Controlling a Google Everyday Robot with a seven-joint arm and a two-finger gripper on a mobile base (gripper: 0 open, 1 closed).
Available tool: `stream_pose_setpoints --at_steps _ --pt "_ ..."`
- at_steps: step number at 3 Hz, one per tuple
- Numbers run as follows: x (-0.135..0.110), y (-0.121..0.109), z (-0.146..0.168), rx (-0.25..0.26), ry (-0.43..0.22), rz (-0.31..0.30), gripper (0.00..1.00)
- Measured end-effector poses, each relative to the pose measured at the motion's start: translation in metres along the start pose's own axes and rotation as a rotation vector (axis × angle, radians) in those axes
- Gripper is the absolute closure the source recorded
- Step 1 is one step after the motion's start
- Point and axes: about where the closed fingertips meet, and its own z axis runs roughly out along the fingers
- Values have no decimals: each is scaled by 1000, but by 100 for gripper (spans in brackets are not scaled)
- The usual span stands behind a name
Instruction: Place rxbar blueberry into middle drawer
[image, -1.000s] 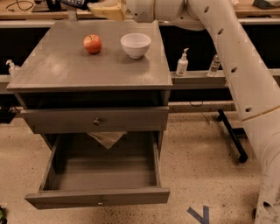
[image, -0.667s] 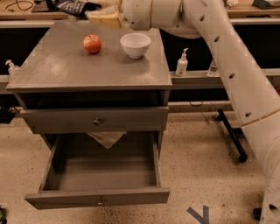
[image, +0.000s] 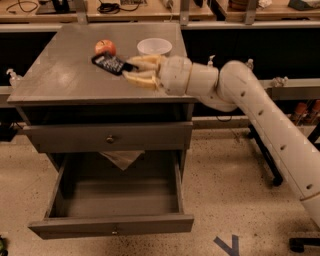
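Note:
My gripper (image: 134, 69) is above the right half of the grey cabinet top (image: 65, 75), its tan fingers (image: 142, 79) pointing left. It is shut on one end of the rxbar blueberry (image: 109, 63), a flat dark bar with pale lettering that sticks out to the left, held just above the top. The middle drawer (image: 117, 200) is pulled open below, with its small knob (image: 115, 231) at the front. The inside looks bare apart from a pale sheet (image: 122, 158) at its back. My arm (image: 260, 115) reaches in from the right.
A red apple (image: 105, 47) and a white bowl (image: 154, 47) stand at the back of the cabinet top, just behind the gripper. The shallower drawer front (image: 110, 137) with a round knob is shut. Benches with bottles run behind. A blue floor mark (image: 227, 245) lies at the lower right.
The gripper has come down toward the right half of the cabinet top, and the dark bar now shows clearly in its fingers.

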Motion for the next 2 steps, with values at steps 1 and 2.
stream_pose_setpoints --at_steps 1,2 --pt "67 84 -4 -84 46 107 100" --pt "73 138 12 -176 46 141 100"
